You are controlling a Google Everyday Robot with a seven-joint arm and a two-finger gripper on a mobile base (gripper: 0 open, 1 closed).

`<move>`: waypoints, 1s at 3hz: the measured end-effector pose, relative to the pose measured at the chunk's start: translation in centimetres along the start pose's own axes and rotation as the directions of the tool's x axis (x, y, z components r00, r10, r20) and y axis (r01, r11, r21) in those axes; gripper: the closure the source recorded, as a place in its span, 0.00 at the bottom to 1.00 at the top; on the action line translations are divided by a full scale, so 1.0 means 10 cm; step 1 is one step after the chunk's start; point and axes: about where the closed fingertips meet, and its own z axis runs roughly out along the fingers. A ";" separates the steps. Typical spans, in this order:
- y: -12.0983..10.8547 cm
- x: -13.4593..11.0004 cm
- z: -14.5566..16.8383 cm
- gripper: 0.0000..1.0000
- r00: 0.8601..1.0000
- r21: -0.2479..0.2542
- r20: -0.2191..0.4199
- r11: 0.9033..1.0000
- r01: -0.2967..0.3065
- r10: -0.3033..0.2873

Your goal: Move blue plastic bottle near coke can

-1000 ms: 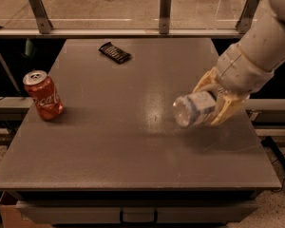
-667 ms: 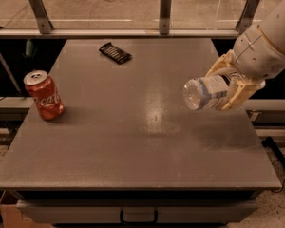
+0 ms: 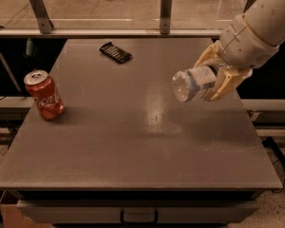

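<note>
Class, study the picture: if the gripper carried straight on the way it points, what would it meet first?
Holding the blue plastic bottle above the right side of the table, the gripper points down and slightly left. Probably bare table first, short of the coke can; depth is unclear.

Cream tool (image 3: 207,81) over grey table (image 3: 133,156), pale-blue bottle (image 3: 191,83), red white-scripted can (image 3: 45,97)

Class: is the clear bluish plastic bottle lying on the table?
No, the gripper holds the blue plastic bottle above the table, at right.
</note>
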 end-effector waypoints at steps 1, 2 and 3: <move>-0.41 -0.32 0.17 1.00 0.998 0.017 0.009 0.997 0.069 -0.069; -0.78 -0.75 0.47 1.00 0.989 0.006 0.026 0.989 0.147 -0.147; -1.02 -1.11 0.84 1.00 0.980 -0.021 0.031 0.980 0.198 -0.198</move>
